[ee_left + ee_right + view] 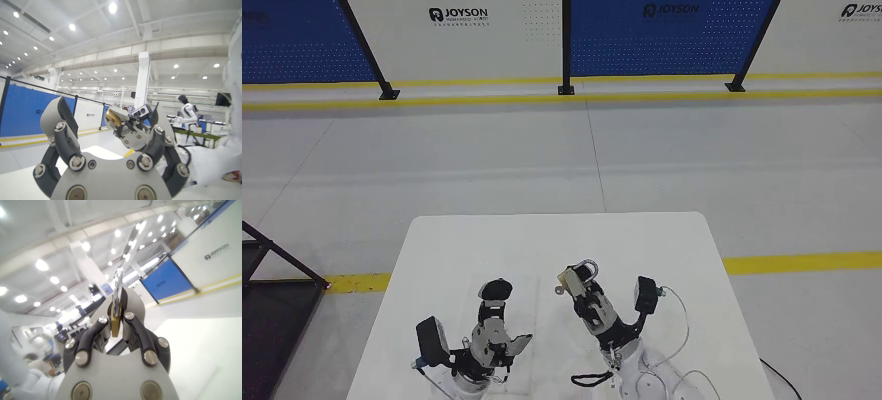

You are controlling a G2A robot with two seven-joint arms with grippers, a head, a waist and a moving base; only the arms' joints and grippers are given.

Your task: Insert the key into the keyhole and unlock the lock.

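Over the white bench (pixel 542 240), the left gripper (pixel 505 318) holds its fingers (pixel 66 117) spread, nothing between them. Just beside it, the right gripper (pixel 118 298) clenches the brass lock (pixel 115 323). The lock's long axis runs along the fingers, its shackle (pixel 119 279) pointing out past the tips. The far barrier panels (pixel 457 40) carry a dark logo.

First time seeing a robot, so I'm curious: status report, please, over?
Right gripper shut on padlock. Left gripper open, empty. Nothing between them.

Brass-gold lock (pixel 115 323) (silver shackle (pixel 118 283)), white table (pixel 542 245)
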